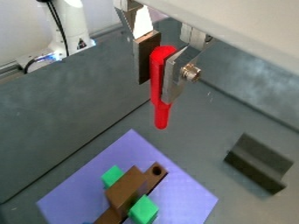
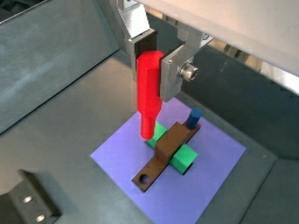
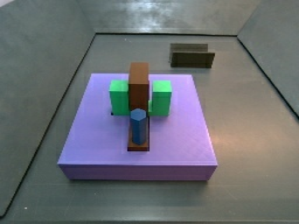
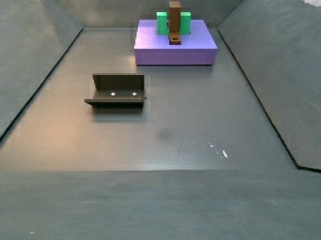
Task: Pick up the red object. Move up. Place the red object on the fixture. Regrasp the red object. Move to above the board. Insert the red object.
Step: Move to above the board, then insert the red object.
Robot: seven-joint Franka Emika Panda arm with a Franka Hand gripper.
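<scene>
The silver-plated 2-finger gripper (image 1: pixel 162 68) is clamping the slim bright red peg (image 1: pixel 160 84) upright between its closed-in dark pads, showing only in both wrist views, hanging above the floor. Below it, the flat lavender-purple square board (image 2: pixel 211 153) is carrying a brown upright bar (image 2: pixel 167 152), 2 green blocks (image 3: pixel 119 94) and a blue peg (image 3: pixel 138 124). In a side view, the dark olive-brown open fixture (image 4: pixel 116 92) is sitting at 8 o'clock from the board, well apart.
</scene>
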